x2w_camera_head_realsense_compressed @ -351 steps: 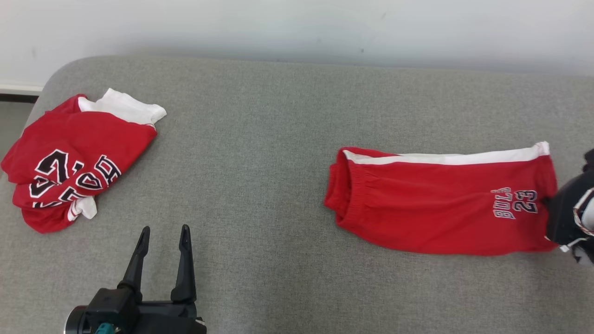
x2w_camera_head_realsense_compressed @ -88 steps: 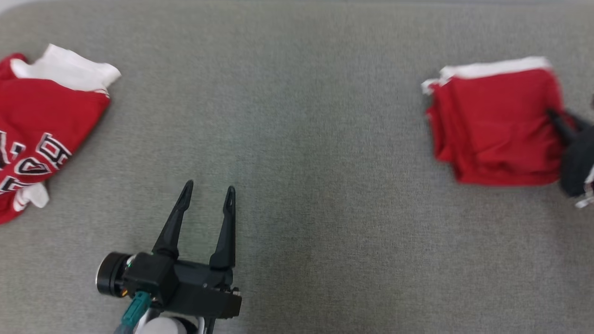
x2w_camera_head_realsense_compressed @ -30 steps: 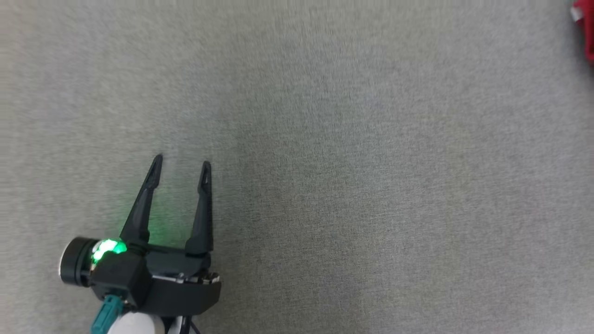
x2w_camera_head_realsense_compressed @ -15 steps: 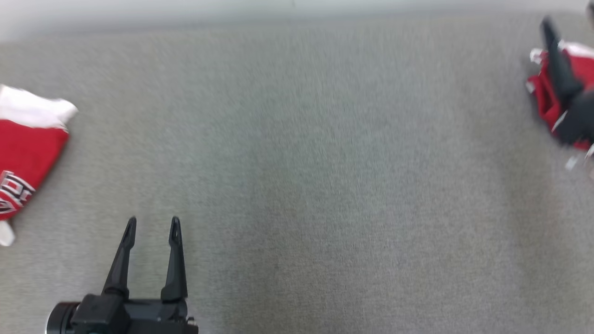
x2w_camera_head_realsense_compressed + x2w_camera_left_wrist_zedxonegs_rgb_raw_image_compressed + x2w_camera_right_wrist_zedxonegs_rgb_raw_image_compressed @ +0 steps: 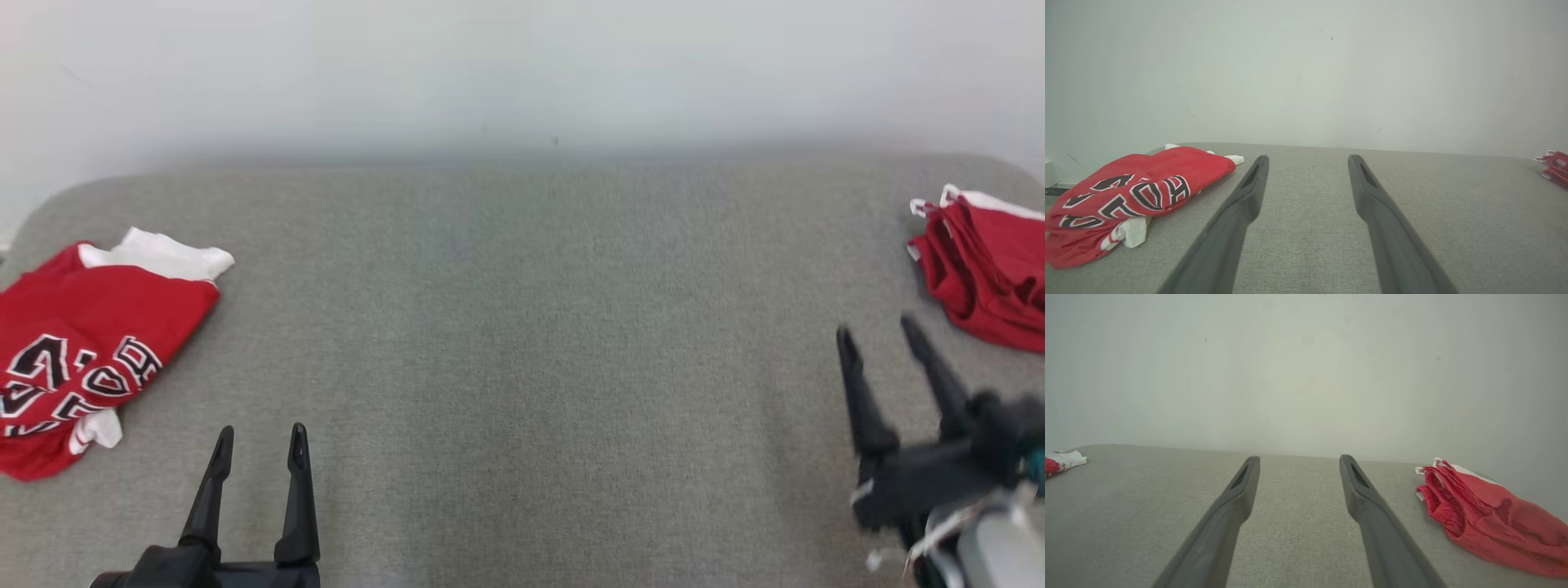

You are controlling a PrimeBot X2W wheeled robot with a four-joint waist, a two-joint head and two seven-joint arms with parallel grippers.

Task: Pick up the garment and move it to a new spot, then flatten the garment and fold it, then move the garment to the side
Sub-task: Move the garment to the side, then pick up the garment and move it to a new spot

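The garment (image 5: 984,269), red shorts with white trim, lies folded in a small bundle at the far right edge of the grey padded surface (image 5: 522,367). The right wrist view has it (image 5: 1486,518) to the right of the fingers. My right gripper (image 5: 875,328) stands open at the lower right, a short way in front of and left of the bundle, touching nothing. My left gripper (image 5: 262,433) is open at the lower left with nothing between its fingers. Both wrist views show spread fingers over bare fabric, left (image 5: 1308,159) and right (image 5: 1299,458).
A crumpled red jersey (image 5: 90,343) with black and white lettering and white trim lies at the far left of the surface, also (image 5: 1126,196) left of my left fingers. A white wall (image 5: 522,65) rises right behind the surface's rounded back edge.
The head camera has tilted up, bringing the wall into view. My right gripper, which was on the shorts half a second ago, has drawn back from them and now stands apart.
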